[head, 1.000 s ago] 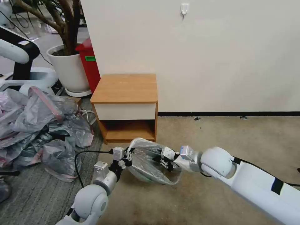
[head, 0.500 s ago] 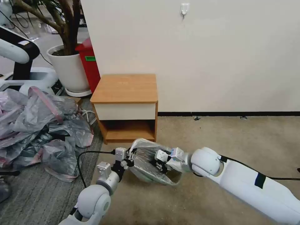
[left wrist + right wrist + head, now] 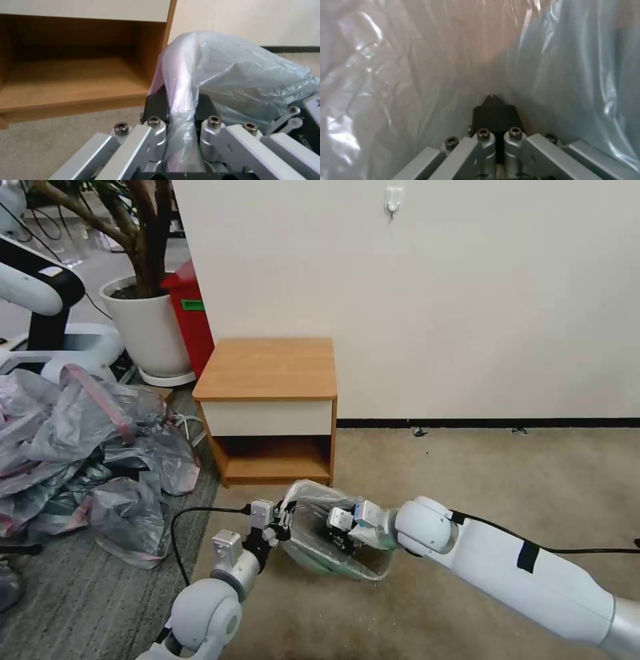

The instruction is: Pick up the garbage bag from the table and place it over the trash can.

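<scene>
The garbage bag [image 3: 320, 527], thin translucent grey with a pink rim band, hangs bunched low over the carpet in front of the table [image 3: 267, 370]. My left gripper [image 3: 283, 515] is shut on the bag's rim; in the left wrist view the plastic [image 3: 233, 75] is pinched between its black fingers [image 3: 155, 102]. My right gripper [image 3: 337, 531] reaches into the bag from the right. Crinkled plastic [image 3: 403, 62] surrounds it in the right wrist view, where its fingertips [image 3: 493, 100] meet, shut. A pale edge that may be the trash can [image 3: 313, 565] shows at the bag's lower side; the rest is hidden.
A heap of similar grey-pink bags [image 3: 87, 447] lies on the floor at the left. Behind it stand a white plant pot [image 3: 150, 327] and a red bin [image 3: 193, 313]. A black cable [image 3: 200, 510] runs to my left wrist. Open carpet [image 3: 500, 473] stretches to the right.
My right arm has moved left, pushing its gripper deeper into the bag. The left gripper has shifted slightly right, and the bag sits a little lower.
</scene>
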Controlling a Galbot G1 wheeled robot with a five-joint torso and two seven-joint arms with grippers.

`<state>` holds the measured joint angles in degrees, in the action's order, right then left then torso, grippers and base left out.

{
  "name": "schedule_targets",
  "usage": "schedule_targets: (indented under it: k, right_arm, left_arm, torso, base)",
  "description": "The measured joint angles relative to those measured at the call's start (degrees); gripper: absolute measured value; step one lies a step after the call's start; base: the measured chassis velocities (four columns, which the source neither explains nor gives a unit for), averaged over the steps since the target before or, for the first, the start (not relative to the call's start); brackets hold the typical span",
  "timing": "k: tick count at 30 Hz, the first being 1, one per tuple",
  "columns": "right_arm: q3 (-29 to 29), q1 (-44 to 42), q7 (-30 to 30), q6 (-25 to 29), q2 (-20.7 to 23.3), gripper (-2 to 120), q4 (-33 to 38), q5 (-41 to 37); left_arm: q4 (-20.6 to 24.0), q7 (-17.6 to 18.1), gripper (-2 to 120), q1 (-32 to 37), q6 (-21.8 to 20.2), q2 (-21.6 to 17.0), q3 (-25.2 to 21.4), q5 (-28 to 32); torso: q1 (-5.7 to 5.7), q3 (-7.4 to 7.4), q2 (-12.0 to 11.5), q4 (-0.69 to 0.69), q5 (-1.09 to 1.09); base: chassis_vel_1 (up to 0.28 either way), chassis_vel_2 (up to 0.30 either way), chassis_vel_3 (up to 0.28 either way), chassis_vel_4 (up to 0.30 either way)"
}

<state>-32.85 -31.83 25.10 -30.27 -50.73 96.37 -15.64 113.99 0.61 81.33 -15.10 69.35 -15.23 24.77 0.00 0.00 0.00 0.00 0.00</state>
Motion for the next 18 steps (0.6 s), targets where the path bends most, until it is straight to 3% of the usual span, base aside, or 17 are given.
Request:
schedule_targets:
  k: [18]
  right_arm:
    - [-0.75,-0.37,-1.34,-1.71,-3.89,0,-6.83,2.24]
  left_arm:
    - [-0.34,0.00,8,-0.15,0.00,0.48,0.50,-0.43]
  torso:
    - [0.00,0.00,0.00,0.00,0.00]
  base:
    - [0.000,0.000,0.000,0.000]
